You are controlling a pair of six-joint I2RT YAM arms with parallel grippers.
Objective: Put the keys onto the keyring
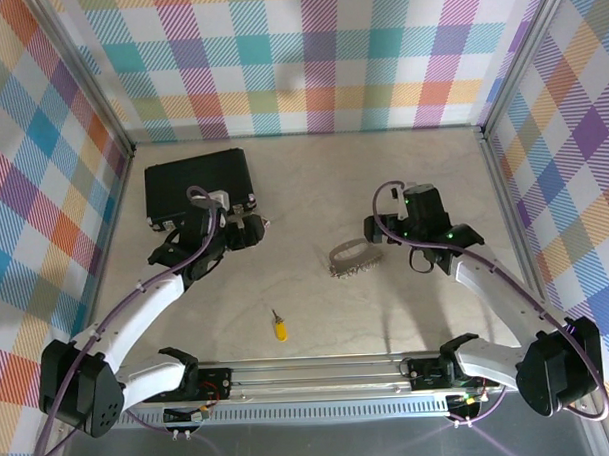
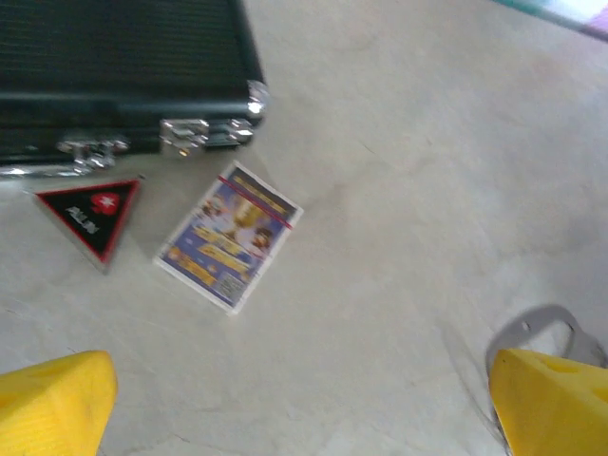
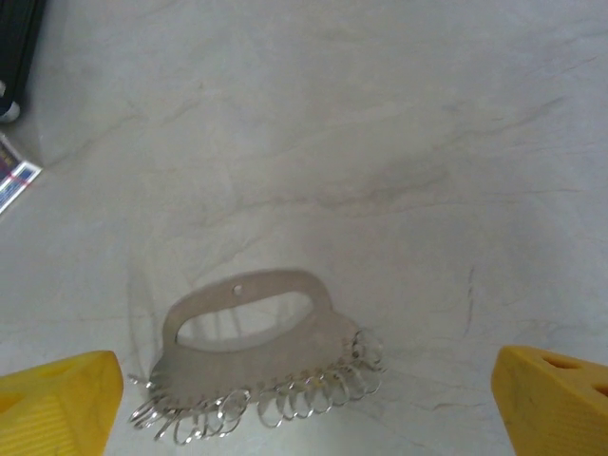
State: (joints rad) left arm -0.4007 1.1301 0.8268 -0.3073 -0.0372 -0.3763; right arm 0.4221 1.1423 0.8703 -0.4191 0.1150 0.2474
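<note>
- Both pincers are spread wide with nothing pinched: left pincer (image 1: 243,231), right pincer (image 1: 375,231).
- Silver-grey metal D-shaped keyring (image 3: 249,347) lies flat on the pale marbled table top (image 1: 313,178), just ahead of the right pincer. It sits in the gap between the yellow fingertips (image 3: 65,404), just beside the frame-left one in the wrist view.
- Fringe of small silver split rings (image 3: 285,407) runs along the keyring's long edge, on the side facing the right pincer. The handle slot faces away.
- Small key with yellow plastic head and thin silver blade (image 1: 279,329) lies on the table, well apart from both pincers. It is back toward the arm bases, roughly between the two arms.
- Key and keyring are apart; the key is not on the ring.
- Black rectangular case with silver latches (image 2: 123,66) sits ahead-left of the left pincer, latches toward it.
- Red-edged black triangular tag (image 2: 90,214) and colourful printed card (image 2: 228,237) lie flat between case and left pincer, side by side, not touching.
</note>
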